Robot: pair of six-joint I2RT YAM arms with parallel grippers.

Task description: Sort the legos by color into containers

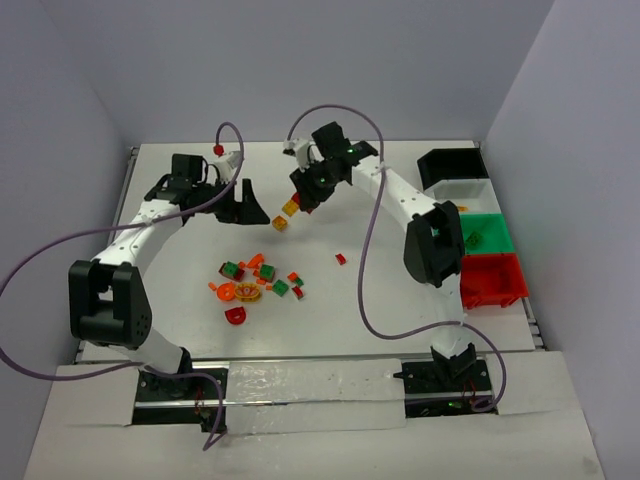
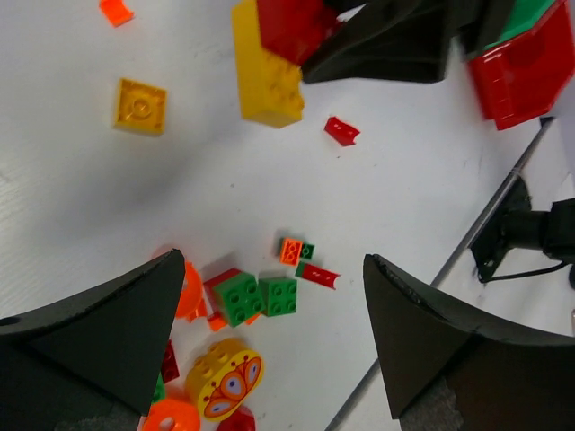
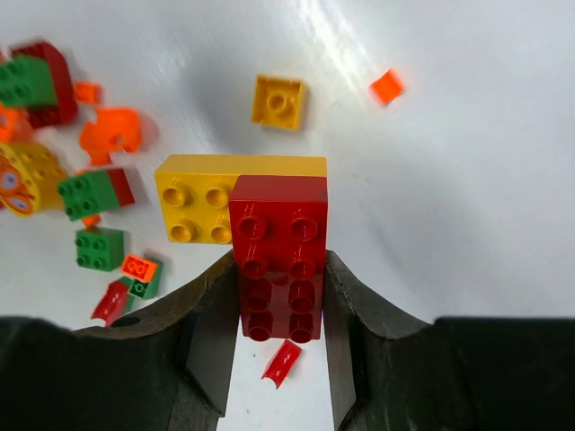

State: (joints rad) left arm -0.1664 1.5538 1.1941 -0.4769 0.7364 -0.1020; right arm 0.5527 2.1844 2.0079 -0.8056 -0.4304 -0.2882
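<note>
Gripping a red brick (image 3: pixel 278 269) between its two fingers, the right gripper (image 3: pixel 278 305) is being held above the white table (image 1: pixel 400 300), toward its far middle. A yellow brick (image 3: pixel 193 202) is attached to the red one and is being carried with it; in the left wrist view the same pair is seen hanging clear of the surface. A small flat yellow square piece (image 3: pixel 278 101) is lying on the table just in front and to the left of the held bricks, and a tiny orange bit (image 3: pixel 387 86) is lying farther off.

The left gripper (image 2: pixel 269 332) is still wide open but closing, with nothing between its fingers, poised over the far left part of the table, close to the right gripper.

Most of the legos (image 1: pixel 255 280) are lying scattered in a loose cluster near the middle of the table: green cubes (image 2: pixel 260 296), orange pieces, a round yellow patterned piece (image 2: pixel 225 377) and a few small red bits. One red bit (image 1: pixel 340 259) is lying apart, to the right of the cluster.

The containers (image 1: pixel 480 235) are standing in a row along the right edge: black farthest, then white, green and red nearest. Something small is lying in the green bin; what it is cannot be told.
</note>
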